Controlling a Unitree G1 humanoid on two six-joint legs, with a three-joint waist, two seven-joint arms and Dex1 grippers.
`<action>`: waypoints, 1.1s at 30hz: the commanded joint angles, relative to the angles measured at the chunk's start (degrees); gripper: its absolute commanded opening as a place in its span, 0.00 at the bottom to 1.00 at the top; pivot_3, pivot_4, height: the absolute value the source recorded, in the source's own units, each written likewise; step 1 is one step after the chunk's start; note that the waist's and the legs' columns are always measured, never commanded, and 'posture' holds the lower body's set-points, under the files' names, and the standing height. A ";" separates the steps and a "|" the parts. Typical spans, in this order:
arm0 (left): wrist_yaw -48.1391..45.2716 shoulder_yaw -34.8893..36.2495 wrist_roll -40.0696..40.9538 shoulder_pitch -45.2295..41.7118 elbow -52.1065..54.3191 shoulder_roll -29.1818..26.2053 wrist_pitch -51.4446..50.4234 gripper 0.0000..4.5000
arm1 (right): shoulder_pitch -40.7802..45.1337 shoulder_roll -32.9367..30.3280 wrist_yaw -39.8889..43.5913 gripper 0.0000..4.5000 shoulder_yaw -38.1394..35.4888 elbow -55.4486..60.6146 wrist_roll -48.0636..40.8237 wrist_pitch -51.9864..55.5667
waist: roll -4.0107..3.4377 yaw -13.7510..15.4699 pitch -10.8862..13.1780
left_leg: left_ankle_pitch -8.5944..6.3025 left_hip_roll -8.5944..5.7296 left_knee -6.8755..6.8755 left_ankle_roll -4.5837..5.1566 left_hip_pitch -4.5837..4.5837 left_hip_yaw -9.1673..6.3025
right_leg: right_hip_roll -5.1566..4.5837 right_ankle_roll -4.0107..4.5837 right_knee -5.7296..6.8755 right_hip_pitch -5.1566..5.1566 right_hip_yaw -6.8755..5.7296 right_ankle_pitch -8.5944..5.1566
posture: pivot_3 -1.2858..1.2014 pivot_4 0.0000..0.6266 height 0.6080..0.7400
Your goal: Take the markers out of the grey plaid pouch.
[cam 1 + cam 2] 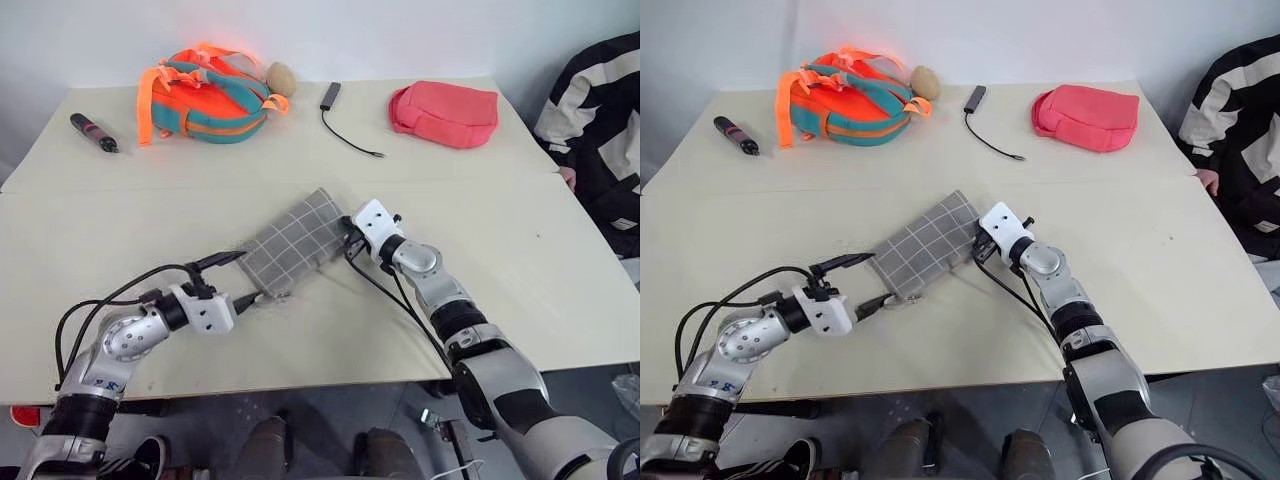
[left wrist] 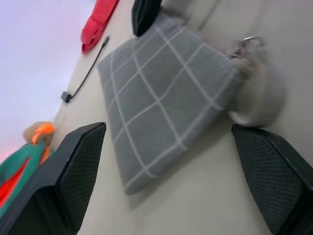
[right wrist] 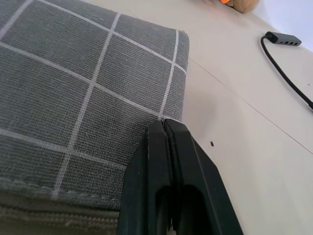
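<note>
The grey plaid pouch [image 1: 297, 245] lies flat and slantwise in the middle of the table [image 1: 520, 270]. My left gripper [image 1: 250, 277] is open at the pouch's near-left end. In the left wrist view its two black fingers [image 2: 78, 166] stand wide apart with that end of the pouch [image 2: 161, 103] between and just beyond them. A small zip ring [image 2: 247, 41] shows at one corner. My right gripper [image 1: 349, 236] is shut, its fingertips [image 3: 164, 128] lying against the pouch's [image 3: 83, 98] right edge. No fabric shows between them. The markers are hidden.
An orange-and-teal backpack [image 1: 205, 95] and a thick black pen-like tool [image 1: 93, 132] sit at the back left. A black cable with an adapter [image 1: 345, 125] and a pink pouch [image 1: 445, 112] lie at the back right. A person in black-and-white clothing [image 1: 600, 130] is beside the table's right edge.
</note>
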State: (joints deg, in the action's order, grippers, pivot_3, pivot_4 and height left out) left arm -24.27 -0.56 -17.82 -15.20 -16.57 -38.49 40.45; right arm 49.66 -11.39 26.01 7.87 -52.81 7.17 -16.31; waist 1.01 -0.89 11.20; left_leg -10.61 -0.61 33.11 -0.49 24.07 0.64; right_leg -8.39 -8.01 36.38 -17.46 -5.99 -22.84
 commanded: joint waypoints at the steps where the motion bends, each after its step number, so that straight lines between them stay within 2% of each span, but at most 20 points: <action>1: 2.92 -2.09 -3.96 -1.42 -2.88 0.87 -1.70 0.97 | -1.56 -0.34 1.64 0.01 -0.62 2.67 -1.24 -0.68 | 0.02 -0.02 -0.01 | 0.00 0.01 0.01 0.00 0.00 0.00 | 0.00 0.00 0.03 -0.01 -0.01 0.00 | 0.52 0.24 1.00; 5: 4.73 -4.91 -6.54 -3.26 -4.89 1.88 -2.03 0.97 | -1.62 -0.81 1.96 0.01 -0.94 3.48 -1.41 -0.26 | 0.01 0.18 -0.02 | 0.00 0.01 0.07 0.00 -0.04 0.00 | -0.02 0.00 0.10 -0.01 -0.01 0.00 | 0.52 0.24 1.00; 10: 4.13 -7.17 -5.77 -4.55 -5.33 2.94 -2.44 0.97 | -1.37 -1.07 2.09 0.01 -1.34 4.08 -1.52 -0.24 | -0.01 0.80 -0.04 | 0.00 0.00 0.13 0.00 -0.03 0.00 | -0.04 0.00 0.11 0.00 0.00 0.00 | 0.52 0.24 1.00; 13: 2.87 -7.20 -3.37 -4.50 -4.72 3.09 -3.13 0.84 | -1.55 -1.27 1.77 0.00 -1.30 4.44 -1.13 -0.27 | -0.02 0.83 -0.05 | 0.01 -0.02 0.14 0.01 -0.02 0.00 | -0.06 0.00 0.11 0.01 0.00 0.00 | 0.52 0.24 1.00; 24: -0.73 -6.55 1.76 -2.76 -2.97 2.38 -5.46 0.06 | -2.24 -1.64 1.65 0.00 -1.31 5.15 -0.95 -0.11 | -0.12 0.42 -0.10 | 0.01 0.03 0.12 0.01 -0.08 0.00 | -0.05 0.00 0.11 -0.01 0.00 0.00 | 0.52 0.24 1.00; 25: -0.79 -6.52 1.83 -2.67 -2.57 2.36 -5.58 0.01 | -2.48 -1.84 2.47 0.00 -1.81 5.76 -1.81 0.37 | -0.12 0.45 -0.10 | 0.01 0.03 0.12 0.01 -0.08 0.01 | -0.05 0.00 0.11 -0.01 0.00 0.00 | 0.52 0.24 1.00; 27: -0.88 -6.46 1.88 -2.48 -1.88 2.34 -5.87 0.01 | -3.22 -2.35 4.42 0.00 -2.52 7.63 -3.35 0.89 | -0.11 0.52 -0.10 | 0.00 0.03 0.12 0.02 -0.08 0.01 | -0.06 0.00 0.08 0.00 0.00 0.00 | 0.52 0.24 1.00; 30: -1.06 -6.25 2.29 -2.16 -0.93 2.32 -6.36 0.00 | -5.55 -4.09 9.59 0.14 -3.23 12.58 -6.27 3.07 | -0.11 0.60 -0.10 | 0.00 0.03 0.12 0.02 -0.08 0.02 | -0.06 0.00 0.07 0.00 0.00 0.00 | 0.52 0.24 1.00; 33: -0.43 -6.49 1.29 -1.97 0.21 2.48 -6.87 0.00 | -8.50 -6.20 13.74 0.35 -4.98 22.18 -11.47 10.06 | -0.11 0.68 -0.10 | 0.00 0.04 0.12 0.03 -0.08 0.04 | -0.06 0.00 0.04 0.00 0.00 0.00 | 0.52 0.24 1.00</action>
State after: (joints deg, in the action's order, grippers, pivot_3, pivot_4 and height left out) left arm -23.55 -5.00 -15.81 -19.03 -16.46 -36.45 33.75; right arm 41.06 -16.82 37.68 4.89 -36.46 -0.80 -9.06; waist 0.89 -0.22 11.10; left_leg -10.61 -0.57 33.23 -0.46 24.00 0.68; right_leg -8.45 -8.01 36.42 -17.46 -5.99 -22.84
